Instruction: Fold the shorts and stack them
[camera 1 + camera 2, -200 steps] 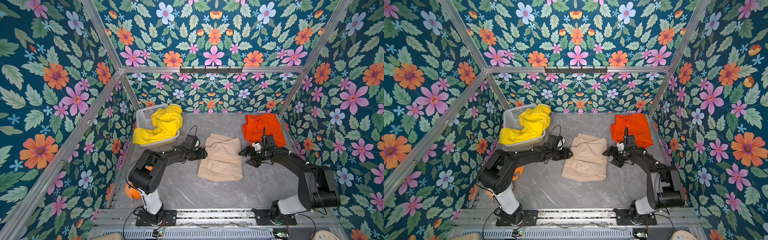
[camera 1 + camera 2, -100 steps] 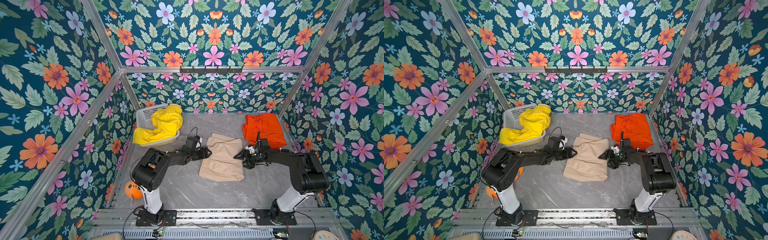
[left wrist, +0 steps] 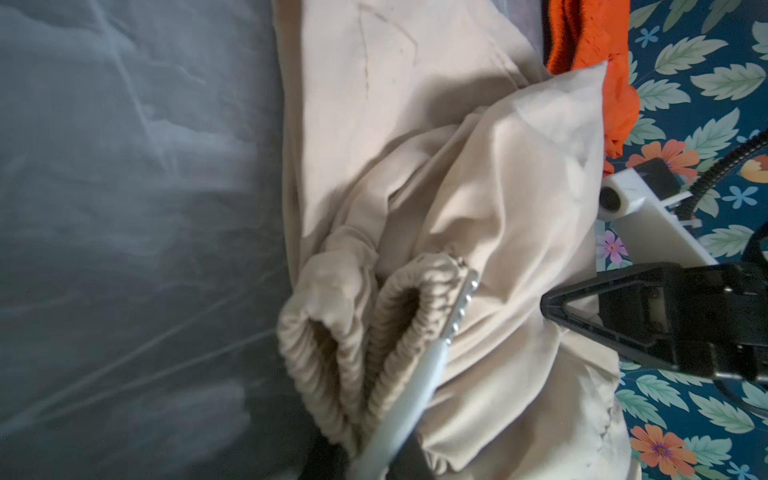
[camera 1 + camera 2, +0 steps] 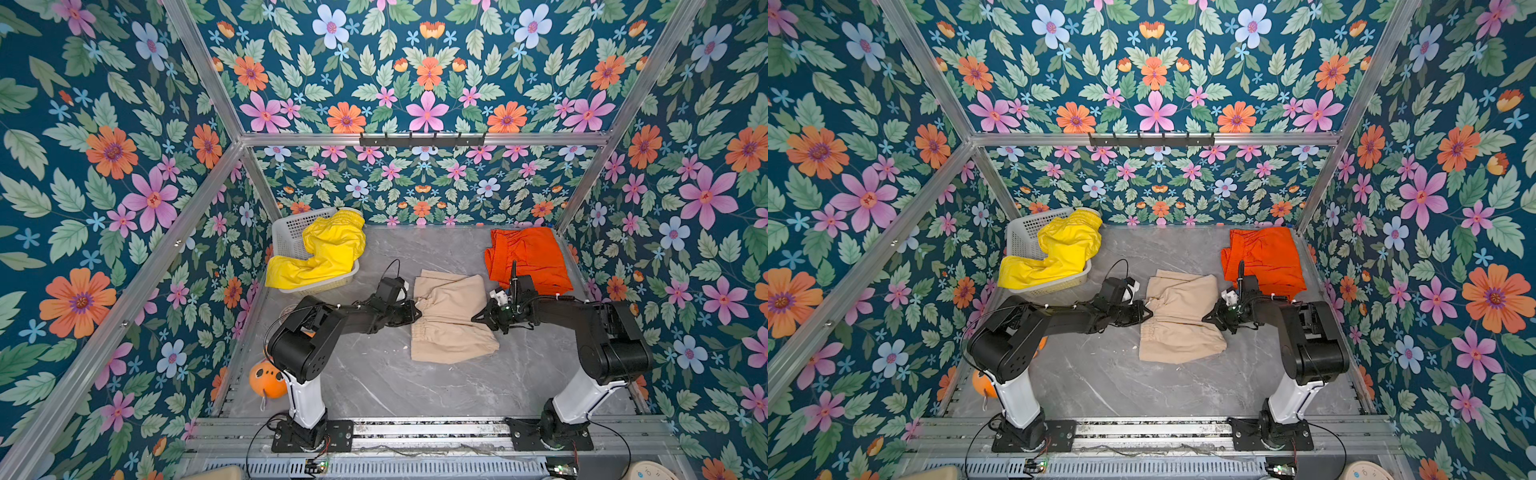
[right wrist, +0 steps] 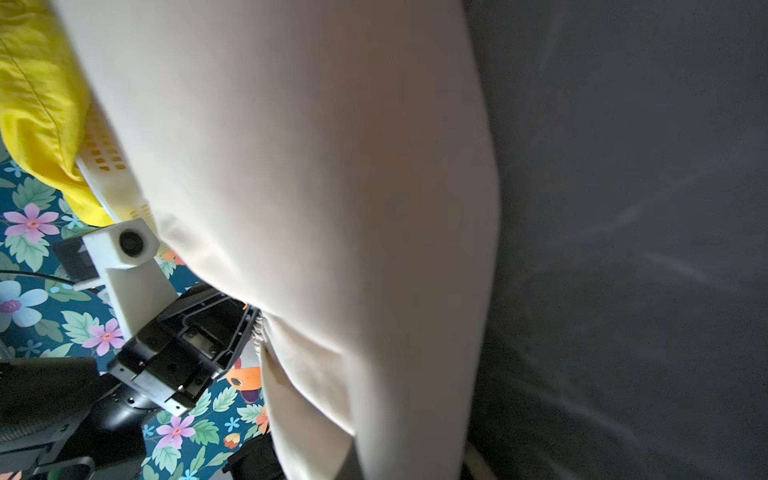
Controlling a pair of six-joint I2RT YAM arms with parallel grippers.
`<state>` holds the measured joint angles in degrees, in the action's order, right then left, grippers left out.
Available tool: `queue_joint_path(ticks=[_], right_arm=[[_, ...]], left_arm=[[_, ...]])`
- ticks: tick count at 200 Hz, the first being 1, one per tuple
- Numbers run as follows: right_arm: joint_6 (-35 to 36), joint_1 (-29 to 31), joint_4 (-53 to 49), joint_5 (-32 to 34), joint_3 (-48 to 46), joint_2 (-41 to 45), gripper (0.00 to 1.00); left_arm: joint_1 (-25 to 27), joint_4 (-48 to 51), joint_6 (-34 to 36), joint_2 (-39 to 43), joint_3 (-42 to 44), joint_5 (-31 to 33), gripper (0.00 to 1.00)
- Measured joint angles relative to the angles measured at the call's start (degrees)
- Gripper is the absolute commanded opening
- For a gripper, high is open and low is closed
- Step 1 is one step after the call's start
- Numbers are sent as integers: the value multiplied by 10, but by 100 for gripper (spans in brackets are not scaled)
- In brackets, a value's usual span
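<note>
**A:** What has the left pincer [image 4: 415, 312] got?

**B:** Its jaws are pressed together on the gathered elastic waistband of the beige shorts [image 4: 451, 328]. In the left wrist view the ribbed band bunches into two soft loops against one toothed metal finger [image 3: 436, 353].

**A:** And the right pincer [image 4: 476, 319]?

**B:** It is closed too, nipping the opposite edge of the same shorts, straight across from the left pincer. The cloth between them is smooth and matte with loose folds. It rises into a drape that fills the right wrist view [image 5: 332, 166]. The rest lies flat on the grey marble-patterned table [image 4: 415, 395].

**A:** What about the other shorts?

**B:** The orange shorts [image 4: 528, 257] sit just beyond the right pincer as a slightly glossy, creased, roughly rectangular heap. The yellow shorts [image 4: 328, 253] are farther out past the left pincer.

**A:** Are they in anything?

**B:** They are in a white plastic basket [image 4: 291, 232] with perforated walls. The yellow shorts are its only visible contents. They are crumpled, and one leg spills over the rim.

**A:** Is there anything else?

**B:** A round orange plush toy [image 4: 266, 380] lies well back from the left pincer, beside that arm's base.
</note>
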<state>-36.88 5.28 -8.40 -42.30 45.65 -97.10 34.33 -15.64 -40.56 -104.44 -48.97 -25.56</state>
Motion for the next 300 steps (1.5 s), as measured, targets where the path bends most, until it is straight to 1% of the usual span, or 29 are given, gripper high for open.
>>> queue_joint_path(ticks=[7,28,64,93,116,141,159,209,236,256,300], right_arm=[[2,0,-10,7,5,11,4],[13,1,-48,26,27,57,1],[41,-1,-121,68,88,117,0],[61,-16,-175,86,149,143,0],[85,-42,-218,92,216,141,0],[110,-86,-257,83,289,119,0],[131,-129,-284,67,340,96,0],[172,-234,-345,32,476,8,0],[185,-277,-370,22,540,-50,0],[191,-294,-379,21,575,-85,0],[201,-322,-381,9,620,-158,0]], left_arm=[[0,1,-5,4,0,-1,0],[1,9,-13,20,-10,-1,0],[3,18,-14,52,-49,8,0],[5,35,-10,57,-111,16,0],[7,43,1,36,-185,17,0],[13,49,5,-16,-283,10,0],[22,52,5,-66,-360,2,0],[57,42,-1,-236,-597,-8,0],[73,28,-31,-334,-716,-8,0],[83,5,-47,-390,-771,1,0],[97,-59,-73,-487,-851,35,0]])
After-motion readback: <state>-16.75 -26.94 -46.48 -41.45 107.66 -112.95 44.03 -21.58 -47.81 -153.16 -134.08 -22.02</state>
